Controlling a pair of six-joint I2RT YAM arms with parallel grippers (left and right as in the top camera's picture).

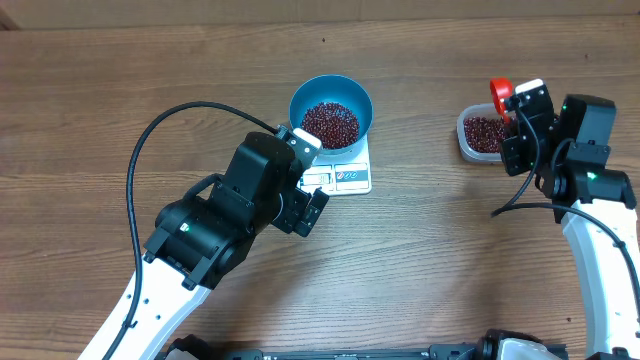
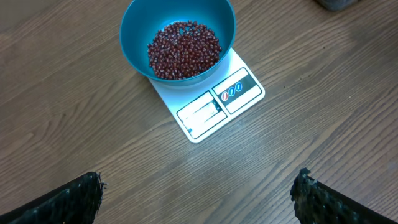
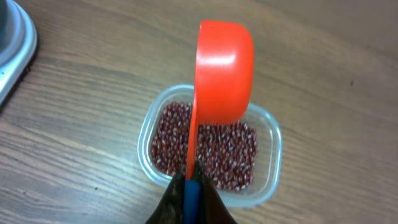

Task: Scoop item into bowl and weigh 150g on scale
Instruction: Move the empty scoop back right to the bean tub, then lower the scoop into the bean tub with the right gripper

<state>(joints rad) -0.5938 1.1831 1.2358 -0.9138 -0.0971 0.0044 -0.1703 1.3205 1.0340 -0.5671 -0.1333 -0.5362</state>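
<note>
The blue bowl [image 1: 300, 100] stands on the white scale [image 1: 352, 177] with a heap of dark red beans [image 1: 330, 122] inside. The left wrist view shows the bowl [image 2: 134, 31], its beans [image 2: 183, 50] and the scale [image 2: 221, 99] ahead. My left gripper [image 1: 306, 182] hovers just in front of the scale, open and empty [image 2: 199, 200]. My right gripper [image 3: 191, 186] is shut on the handle of a red scoop [image 3: 224, 71], which hangs over a clear tub [image 3: 268, 180] of beans [image 3: 217, 149]. No beans show on the scoop.
The clear tub [image 1: 464, 142] sits at the right of the wooden table, with the scoop [image 1: 499, 90] and right gripper [image 1: 516, 125] over it. A corner of the scale [image 3: 12, 43] shows at the left in the right wrist view. A black cable [image 1: 150, 140] loops over the left arm.
</note>
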